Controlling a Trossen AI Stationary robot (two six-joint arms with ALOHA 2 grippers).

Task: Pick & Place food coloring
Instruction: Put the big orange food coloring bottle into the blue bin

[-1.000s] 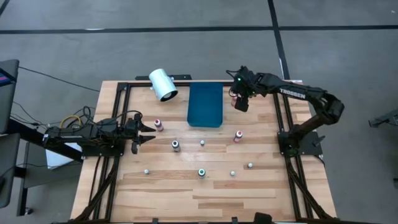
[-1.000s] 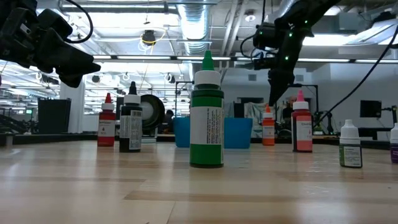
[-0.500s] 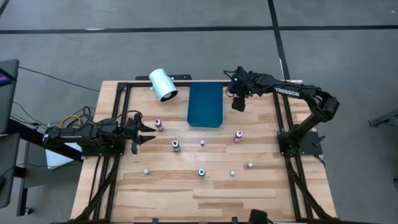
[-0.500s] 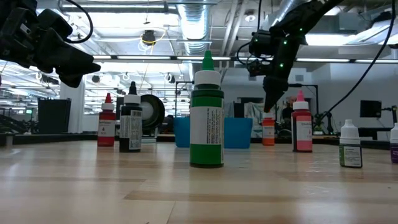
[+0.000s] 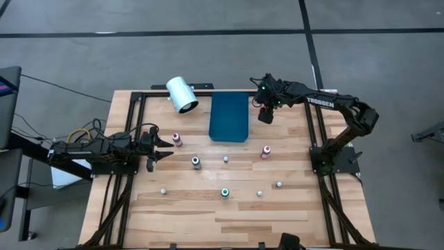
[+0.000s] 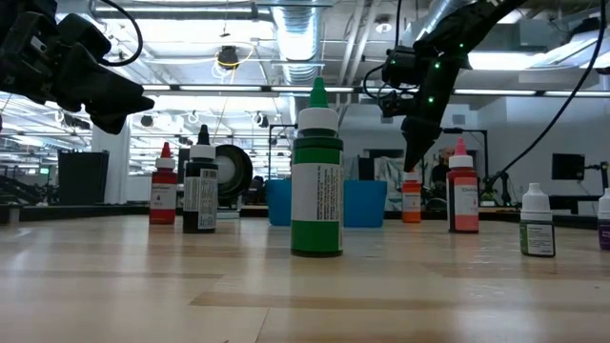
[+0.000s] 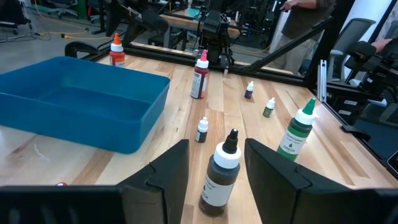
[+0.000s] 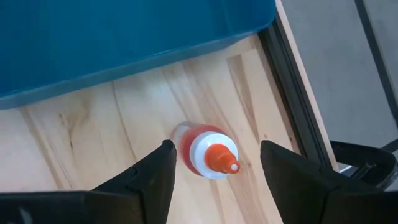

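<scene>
the right gripper (image 8: pixel 214 186) is held above an orange-capped food coloring bottle (image 8: pixel 208 155), fingers spread, nothing gripped. the bottle stands upright on the table (image 5: pixel 187 208), just beside the blue tray (image 5: pixel 229 117). other bottles are scattered mid-table. the left gripper (image 7: pixel 214 180) is parked at the left edge, fingers apart, a dark bottle (image 7: pixel 221 174) in front of it.

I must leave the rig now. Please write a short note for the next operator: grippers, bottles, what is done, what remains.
Right gripper: open, above an orange-tipped bottle standing on the table beside the blue tray, not yet gripped.
Left gripper: open, at the table's left side, facing a dark bottle; holds nothing.
Other bottles stand scattered on the table, among them the green one.
Done: no bottle visible in the tray.
Left: grasp the orange-tipped bottle, place it, then the rest.
</scene>
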